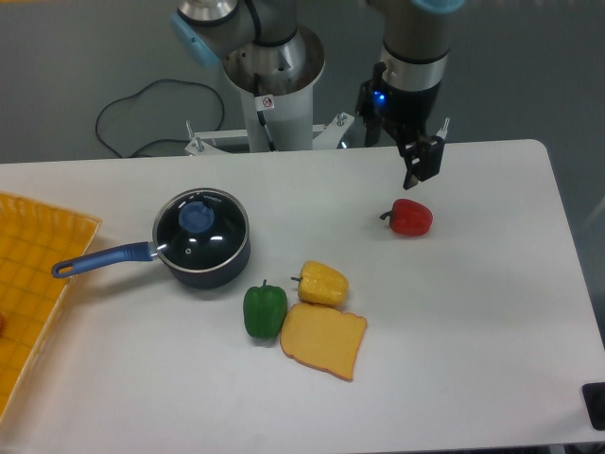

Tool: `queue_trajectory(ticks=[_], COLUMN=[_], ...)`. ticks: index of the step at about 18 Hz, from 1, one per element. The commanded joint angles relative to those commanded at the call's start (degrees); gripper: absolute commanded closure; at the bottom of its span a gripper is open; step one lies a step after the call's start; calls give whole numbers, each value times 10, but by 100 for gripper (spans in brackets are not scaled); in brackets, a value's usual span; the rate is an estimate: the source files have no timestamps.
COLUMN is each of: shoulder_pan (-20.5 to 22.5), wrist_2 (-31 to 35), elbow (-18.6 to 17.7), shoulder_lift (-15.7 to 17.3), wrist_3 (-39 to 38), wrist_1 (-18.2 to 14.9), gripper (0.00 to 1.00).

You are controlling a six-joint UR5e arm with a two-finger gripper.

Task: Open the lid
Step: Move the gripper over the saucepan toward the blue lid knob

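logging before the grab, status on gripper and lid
Gripper holds nothing, above the red pepper, jaws open. Lid seated on the saucepan, untouched. Nothing over the blue knob.

UR5e arm upright at the table's far edge, gripper (421,163) pointing down — jaws open

Three peppers: red (410,218), yellow (322,283), green (264,309); one pan (200,248), one lid (200,225), one bread slice (323,340)

Lid (201,224): glossy dark glass, metal rim, matt blue plastic-looking knob; saucepan (216,267): smooth dark blue finish; table (473,312): matt white; peppers: glossy.
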Motion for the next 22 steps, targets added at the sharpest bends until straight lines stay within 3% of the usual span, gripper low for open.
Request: queue_trajectory(ticks=[9, 13, 22], shoulder_pan=[-4, -6, -39], wrist_2=[0, -4, -4], elbow=[-19, -39, -82], shoulder_lift=[0, 2, 8], wrist_3=[-2, -83, -132], wrist_1=[1, 2, 11], gripper=[0, 0, 0])
